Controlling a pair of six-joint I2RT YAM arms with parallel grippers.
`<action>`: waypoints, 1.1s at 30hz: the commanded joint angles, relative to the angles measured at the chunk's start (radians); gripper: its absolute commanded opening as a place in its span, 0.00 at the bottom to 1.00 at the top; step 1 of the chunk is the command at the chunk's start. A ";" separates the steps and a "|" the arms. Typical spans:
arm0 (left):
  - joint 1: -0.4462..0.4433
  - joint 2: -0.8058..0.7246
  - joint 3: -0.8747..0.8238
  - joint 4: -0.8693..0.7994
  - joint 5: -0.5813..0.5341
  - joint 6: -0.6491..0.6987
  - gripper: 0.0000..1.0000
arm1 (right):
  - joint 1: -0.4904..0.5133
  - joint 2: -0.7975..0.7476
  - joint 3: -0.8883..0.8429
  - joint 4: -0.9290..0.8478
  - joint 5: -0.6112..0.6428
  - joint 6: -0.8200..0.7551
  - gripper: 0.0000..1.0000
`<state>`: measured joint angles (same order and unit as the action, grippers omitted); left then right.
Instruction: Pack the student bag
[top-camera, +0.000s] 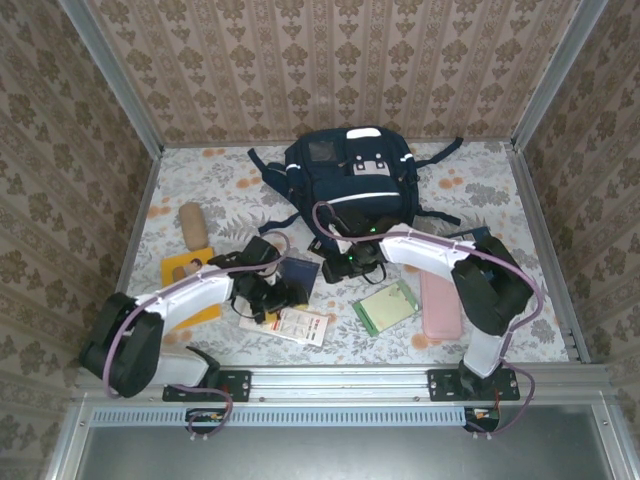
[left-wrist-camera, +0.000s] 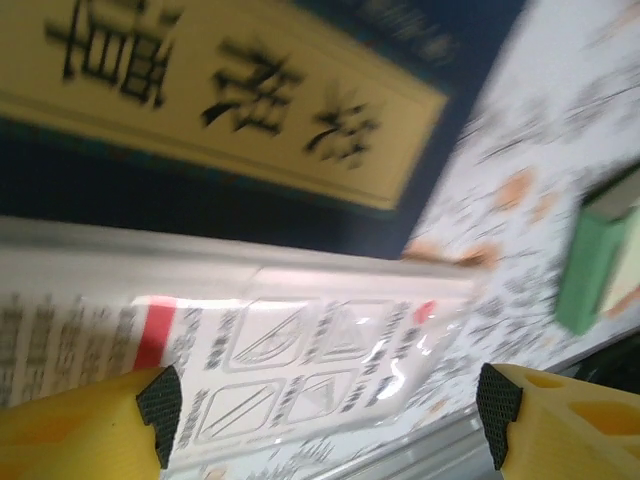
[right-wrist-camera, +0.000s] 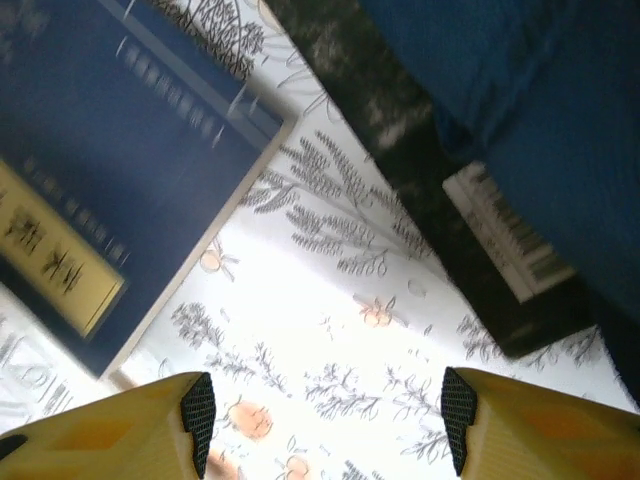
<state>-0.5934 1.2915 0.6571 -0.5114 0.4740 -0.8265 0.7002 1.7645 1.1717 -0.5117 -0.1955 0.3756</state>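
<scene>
Packet (left-wrist-camera: 300, 360) lies under wide-open left gripper (left-wrist-camera: 320, 405); right gripper (right-wrist-camera: 325, 420) gapes over tablecloth (right-wrist-camera: 330, 290).

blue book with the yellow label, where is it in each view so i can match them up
Top external: blue book lies left of centre, on the near left of the student bag.
Left wrist: blue book spans the top left, above a white printed packet.
Right wrist: blue book takes the upper left.
Shared landmark: the floral table cover under it.
</scene>
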 joint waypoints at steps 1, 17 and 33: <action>0.054 -0.149 -0.011 0.025 -0.073 0.035 0.82 | 0.012 -0.080 -0.104 0.069 -0.167 0.095 0.64; 0.321 -0.156 -0.217 0.013 -0.153 -0.024 0.82 | 0.207 -0.035 -0.308 0.250 -0.287 0.408 0.67; 0.279 -0.090 -0.320 0.157 -0.103 -0.072 0.81 | 0.214 0.111 -0.233 0.709 -0.590 0.629 0.60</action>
<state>-0.2852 1.1252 0.4358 -0.4686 0.3431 -0.8902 0.8776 1.7981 0.9161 -0.1181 -0.6479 0.9340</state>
